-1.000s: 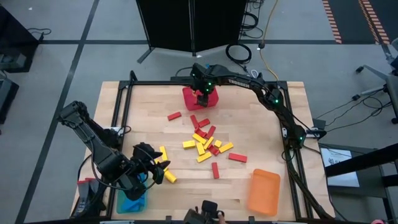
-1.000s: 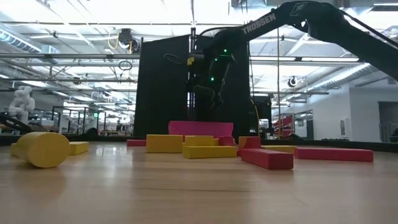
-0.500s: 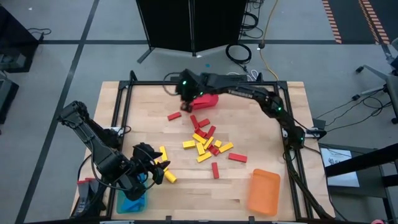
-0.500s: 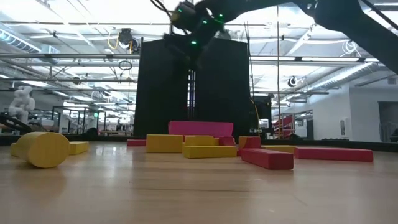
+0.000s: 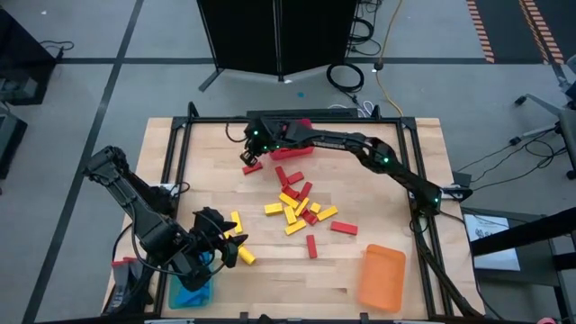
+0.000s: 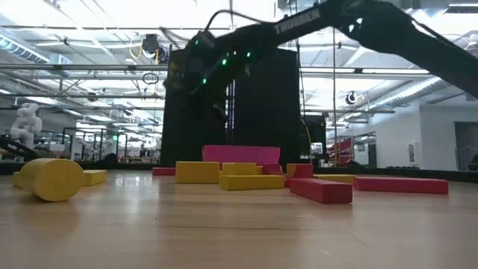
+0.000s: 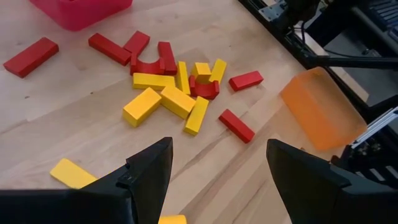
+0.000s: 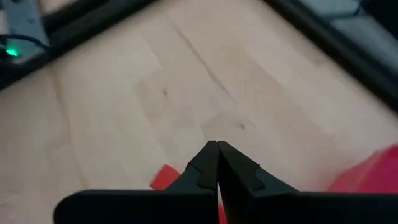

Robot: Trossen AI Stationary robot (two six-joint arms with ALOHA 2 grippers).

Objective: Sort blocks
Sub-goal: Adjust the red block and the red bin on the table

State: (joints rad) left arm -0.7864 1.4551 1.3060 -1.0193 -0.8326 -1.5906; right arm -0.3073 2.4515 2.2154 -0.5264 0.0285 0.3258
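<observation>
The right gripper is seen with fingers pressed together, empty, above a lone red block near the red bin. The remaining blocks are scattered mid-table. The left gripper is held wide apart, empty.

A pale wooden worktop sits in a black metal frame. A red bin stands near its far edge, an orange bin lies near the right front corner, and a blue bin sits at the left front corner. Beyond the worktop a tall black panel stands on the grey floor, with coiled cables beside it. A white figure shows far back in the low view.
</observation>
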